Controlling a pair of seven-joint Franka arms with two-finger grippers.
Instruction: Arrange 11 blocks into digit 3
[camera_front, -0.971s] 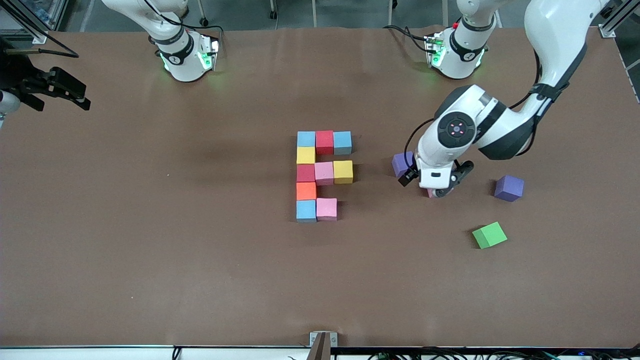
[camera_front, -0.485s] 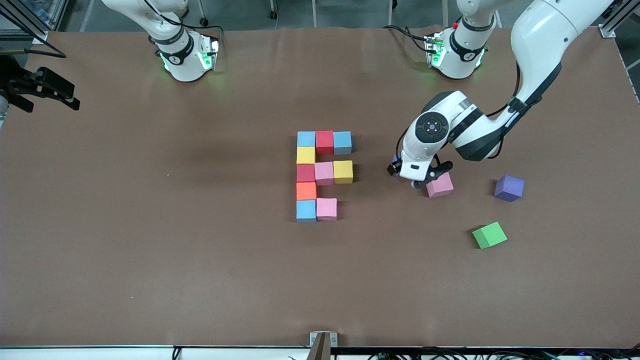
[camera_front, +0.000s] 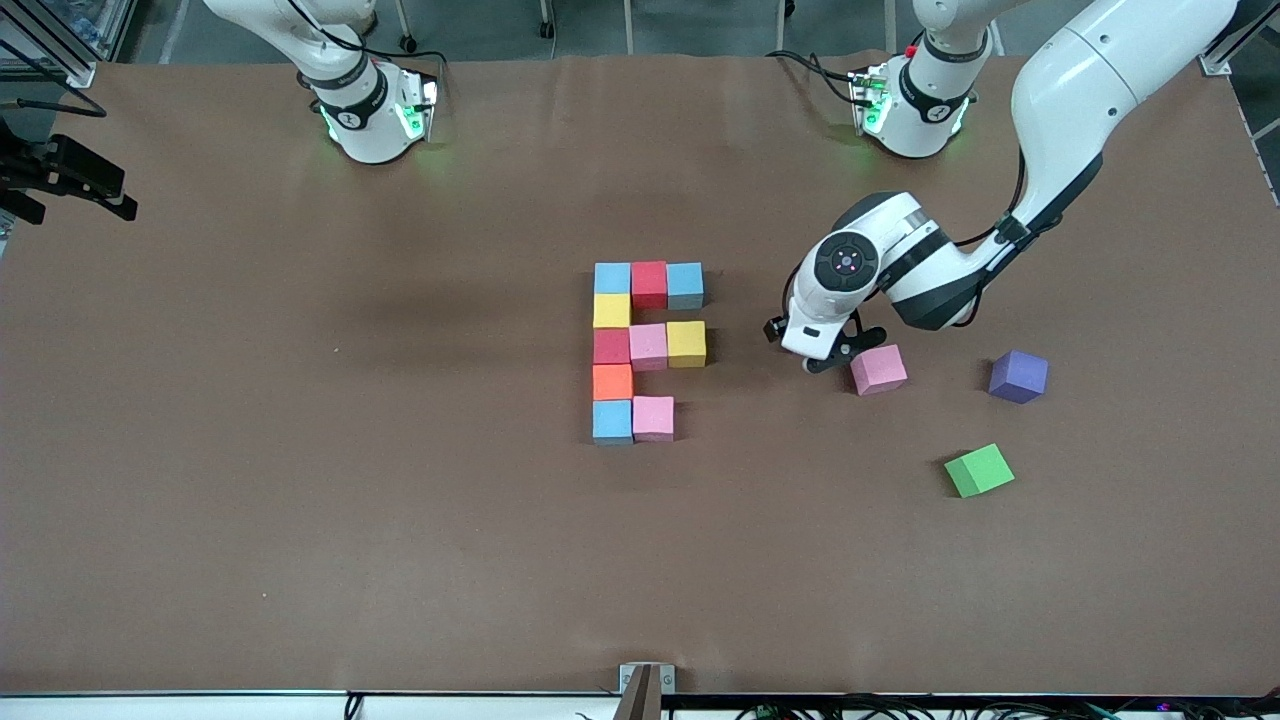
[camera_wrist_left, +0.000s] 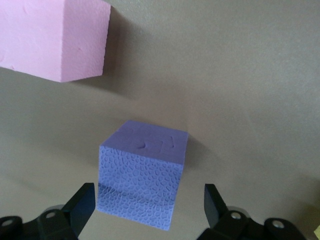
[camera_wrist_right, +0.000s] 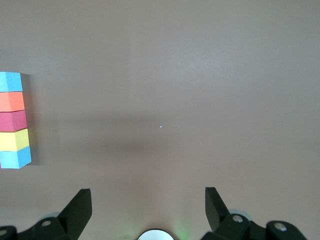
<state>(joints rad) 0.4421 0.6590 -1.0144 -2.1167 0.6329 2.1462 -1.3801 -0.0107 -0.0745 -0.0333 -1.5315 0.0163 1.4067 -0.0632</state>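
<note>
Left gripper open, empty | purple block between jaws, untouched

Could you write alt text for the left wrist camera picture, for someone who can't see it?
A purple foam cube sits on the brown table between the open fingers of the left gripper, which is not touching it. A pink cube lies apart from it, near the picture's corner.
</note>
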